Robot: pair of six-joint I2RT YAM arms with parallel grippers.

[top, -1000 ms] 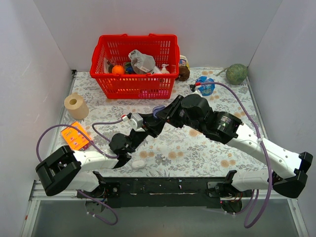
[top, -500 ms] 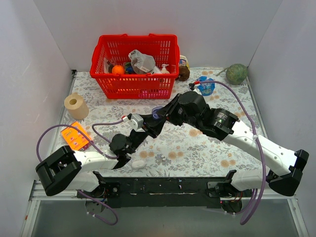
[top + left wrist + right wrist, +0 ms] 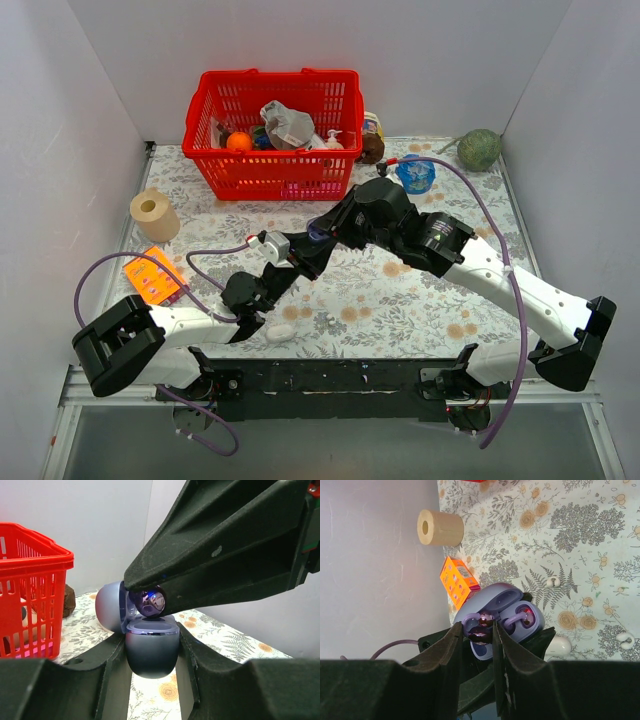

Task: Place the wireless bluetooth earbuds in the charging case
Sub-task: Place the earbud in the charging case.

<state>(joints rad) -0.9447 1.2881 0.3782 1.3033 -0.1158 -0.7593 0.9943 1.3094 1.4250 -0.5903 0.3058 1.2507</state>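
So we're at the insertion step right now. Going from the left: the left gripper (image 3: 151, 647) is holding the charging case (image 3: 496, 596) up off the table, with its jaws pulled in narrow and clamping the lower shell from both sides. The lid is hanging open and the wells are facing up toward the other arm. Coming in from the right, the right gripper (image 3: 477, 630) is pinching one earbud (image 3: 151, 601) between its fingertips, so those jaws are closing on something tiny, not gaping. That bud is sitting right at the case mouth, touching or just about touching the rim by the hinge. I can't tell if it's actually down in its well.

My guess for the next move: it's going to need a small nudge down and a bit of twist so the bud lines up with its pocket. After that the right jaws need to let go gently, without dragging it back out. The left side needs to be holding dead steady the whole time.

Counting, left to right:
- One paper roll (image 3: 154, 213).
- One orange box (image 3: 152, 277).
- One case.
- Two earbuds that I can see. One is the pinched bud, and one more (image 3: 522, 616) is looking like it's seated in the other well.
- One red basket (image 3: 272, 135) at the back.
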